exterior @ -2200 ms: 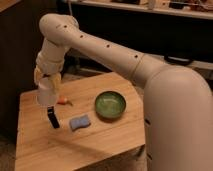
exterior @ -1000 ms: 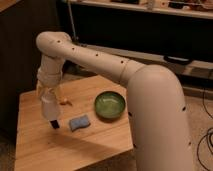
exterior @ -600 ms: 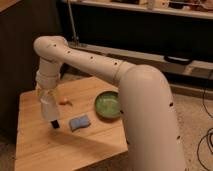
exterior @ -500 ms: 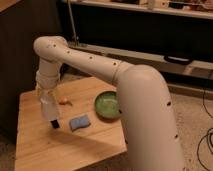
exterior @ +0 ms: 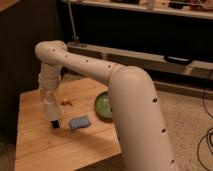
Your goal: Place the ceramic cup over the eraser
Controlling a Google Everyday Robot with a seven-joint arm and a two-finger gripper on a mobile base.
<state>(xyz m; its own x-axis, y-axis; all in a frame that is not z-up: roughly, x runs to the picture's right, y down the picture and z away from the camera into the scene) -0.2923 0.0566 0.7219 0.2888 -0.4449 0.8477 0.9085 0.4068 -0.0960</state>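
My gripper hangs from the wrist over the left part of the wooden table. It holds the white ceramic cup upright, just above the table top. The black eraser shows as a small dark block directly under the cup's lower edge, standing on the table. The cup seems to cover the eraser's top, and I cannot tell how far. The fingers themselves are hidden against the cup.
A light-blue pad lies just right of the eraser. A small orange item lies behind it. A green bowl sits further right, partly hidden by my arm. A dark shelf unit stands behind the table.
The arm's elbow has swung left and fills less of the right side. The gripper with the cup has stayed over the eraser, sinking clearly.
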